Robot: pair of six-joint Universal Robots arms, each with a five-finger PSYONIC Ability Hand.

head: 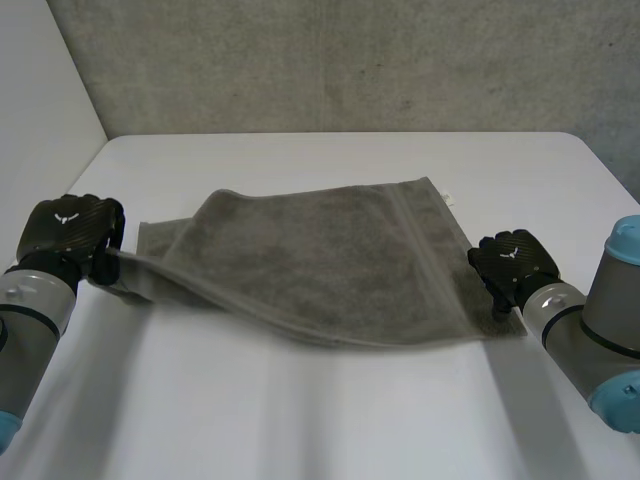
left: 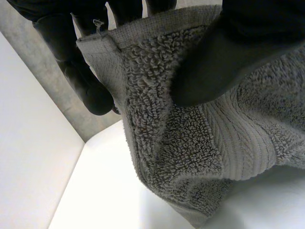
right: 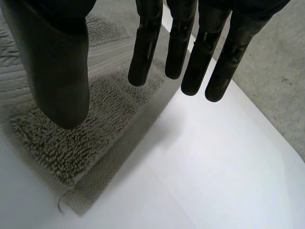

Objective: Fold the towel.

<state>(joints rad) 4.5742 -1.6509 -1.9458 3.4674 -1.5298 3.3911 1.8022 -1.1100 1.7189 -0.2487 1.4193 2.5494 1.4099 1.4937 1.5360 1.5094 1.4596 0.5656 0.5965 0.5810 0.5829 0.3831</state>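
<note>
I have the left hand (head: 70,232) clamped, thumb against fingers, on the near left corner of the grey terry-cloth towel (head: 330,260), while the right hand (head: 515,262) hangs over the near right corner with thumb and fingers apart, holding nothing. I'd pinch that corner too, then carry both corners level toward the far edge. The towel lies mid-way across the white surface (head: 300,420), its left end lifted and its right end flat with a ribbed band.

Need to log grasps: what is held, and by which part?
The left hand pinches the towel at a corner; the right hand holds nothing.
</note>
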